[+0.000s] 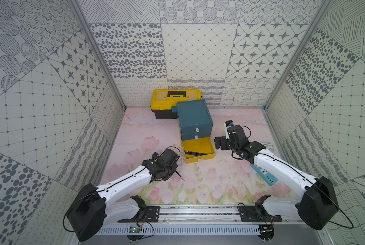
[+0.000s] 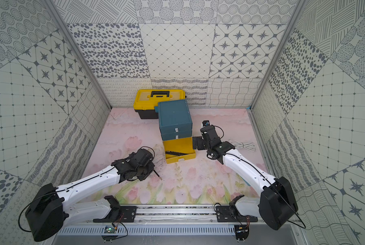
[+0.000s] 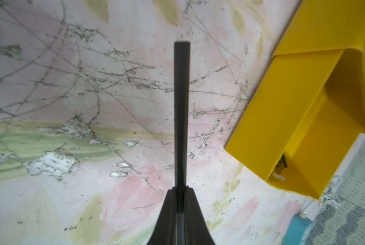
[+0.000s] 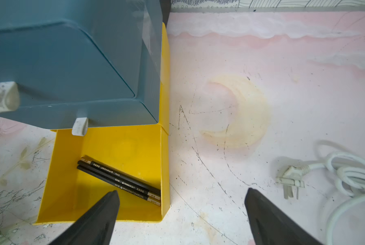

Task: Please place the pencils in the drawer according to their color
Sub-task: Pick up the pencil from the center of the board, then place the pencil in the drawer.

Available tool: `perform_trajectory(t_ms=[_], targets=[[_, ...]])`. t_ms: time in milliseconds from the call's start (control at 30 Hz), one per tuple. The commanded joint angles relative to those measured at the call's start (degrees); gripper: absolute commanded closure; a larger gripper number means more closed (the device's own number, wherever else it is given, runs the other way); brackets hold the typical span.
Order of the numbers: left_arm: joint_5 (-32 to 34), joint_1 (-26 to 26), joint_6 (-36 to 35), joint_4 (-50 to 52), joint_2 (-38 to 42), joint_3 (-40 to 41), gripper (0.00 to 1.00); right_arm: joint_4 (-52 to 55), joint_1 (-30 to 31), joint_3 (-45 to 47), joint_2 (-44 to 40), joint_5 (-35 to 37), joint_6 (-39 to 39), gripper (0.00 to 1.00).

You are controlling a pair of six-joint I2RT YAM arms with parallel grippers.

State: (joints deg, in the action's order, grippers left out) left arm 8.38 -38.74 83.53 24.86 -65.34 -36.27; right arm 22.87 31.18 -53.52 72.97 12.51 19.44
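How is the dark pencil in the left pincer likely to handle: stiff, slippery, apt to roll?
Probably stiff: the pencil juts straight from the shut left pincer, no sag. Slim, smooth barrel: may slip in the grip, likely rolls once released.

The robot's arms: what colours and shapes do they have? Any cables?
Both the left arm and right arm have white rounded links, black joints and thin black cables along them. The left gripper and right gripper have black, tapered fingers.
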Motion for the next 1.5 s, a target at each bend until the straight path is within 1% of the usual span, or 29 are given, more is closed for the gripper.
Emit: perform_trajectory(t_ms=[0, 133, 400, 600, 700, 933, 1133, 1300, 1467], targets=[[3.6, -1.9, 4.5, -15.1, 4.7, 3.1, 1.00, -1.7, -0.5, 2.0, -2.6, 2.4, 3.3, 0.01], [5.4, -3.8, 1.2, -25.3, 3.0, 2.4, 1.00, -1.8, -0.6, 4.0, -4.8, 2.6, 4.8, 0.01], [9.5, -7.7, -2.8, -47.9, -6.9, 1.3, 1.00, -1.8, -0.6, 6.6, -8.1, 0.8, 6.0, 0.01], [20.1, -11.4, -6.1, -59.7, -12.8, 0.3, 1.00, -1.7, -0.6, 7.7, -8.7, 0.1, 6.7, 0.01], [23.6, -12.5, -6.4, -63.7, -16.0, -0.3, 1.00, -1.8, -0.6, 7.9, -9.1, -0.4, 6.7, 0.01], [28.1, -13.7, -3.9, -69.1, -22.8, -2.4, 1.00, -1.9, -0.6, 7.8, -9.1, -1.2, 6.5, 0.01], [36.7, -16.3, -4.8, -75.2, -28.6, -4.1, 1.00, -2.0, -0.5, 8.0, -9.1, -1.7, 6.3, 0.01], [39.0, -16.5, -5.5, -79.8, -33.1, -5.7, 1.00, -1.9, -0.6, 8.3, -9.5, -2.4, 6.3, 0.01], [41.2, -17.0, -4.1, -79.5, -35.9, -7.1, 1.00, -2.0, -0.6, 8.5, -9.5, -2.6, 6.3, 0.01]])
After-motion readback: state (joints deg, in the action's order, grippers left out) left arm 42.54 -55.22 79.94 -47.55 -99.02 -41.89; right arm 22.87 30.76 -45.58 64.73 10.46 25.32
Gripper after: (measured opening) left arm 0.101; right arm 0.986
